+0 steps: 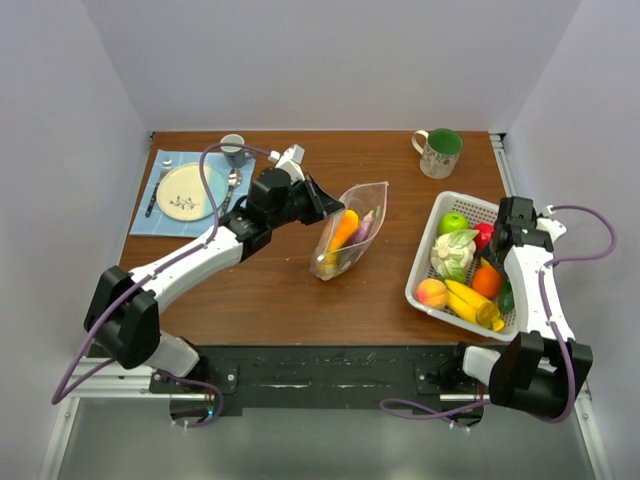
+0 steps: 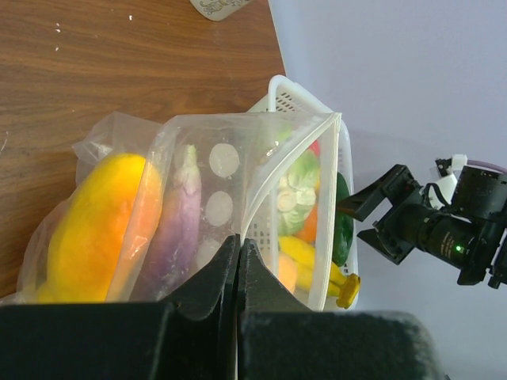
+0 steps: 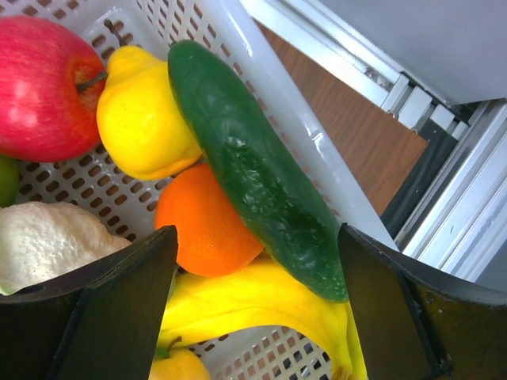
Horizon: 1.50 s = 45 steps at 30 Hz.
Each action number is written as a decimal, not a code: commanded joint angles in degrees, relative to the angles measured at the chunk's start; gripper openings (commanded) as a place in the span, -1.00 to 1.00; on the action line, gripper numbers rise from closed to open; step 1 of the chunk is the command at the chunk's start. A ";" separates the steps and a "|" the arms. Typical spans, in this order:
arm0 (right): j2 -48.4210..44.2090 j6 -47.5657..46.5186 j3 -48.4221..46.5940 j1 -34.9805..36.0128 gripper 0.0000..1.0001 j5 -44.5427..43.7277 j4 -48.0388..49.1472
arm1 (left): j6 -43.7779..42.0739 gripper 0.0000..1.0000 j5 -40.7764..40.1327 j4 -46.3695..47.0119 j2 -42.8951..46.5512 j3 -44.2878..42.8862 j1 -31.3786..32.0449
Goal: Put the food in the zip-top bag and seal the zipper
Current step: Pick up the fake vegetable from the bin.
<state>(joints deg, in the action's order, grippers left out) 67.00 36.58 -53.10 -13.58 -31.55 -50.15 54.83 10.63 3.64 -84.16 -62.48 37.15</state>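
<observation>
The clear zip-top bag (image 1: 347,240) lies mid-table with its mouth held up. Inside it are an orange-yellow piece (image 2: 95,229) and a purple piece (image 2: 178,229) of the food. My left gripper (image 2: 238,241) is shut on the bag's mouth edge, right beside the zipper (image 2: 289,170). Over the white basket (image 1: 422,255) my right gripper (image 3: 255,237) stands open. Its fingers straddle a dark green cucumber (image 3: 253,198), an orange (image 3: 202,229) and a banana (image 3: 261,309) without touching them. A lemon (image 3: 142,119) and a red apple (image 3: 43,87) lie further in.
A green-lined mug (image 1: 438,152) stands at the back right. A plate (image 1: 186,192) with cutlery rests on a blue mat at the back left, a small cup (image 1: 233,147) behind it. The basket sits against the table's right edge.
</observation>
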 commanded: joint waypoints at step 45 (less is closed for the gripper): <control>-3.81 -2.30 -7.71 6.62 -0.79 8.71 -2.76 | -0.86 -1.00 1.50 2.07 -0.04 -1.24 -0.23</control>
<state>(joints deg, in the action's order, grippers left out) 63.55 33.82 -56.73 -12.16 -24.01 -51.00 54.41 11.38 3.33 -84.64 -62.50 37.15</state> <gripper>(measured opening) 0.340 0.019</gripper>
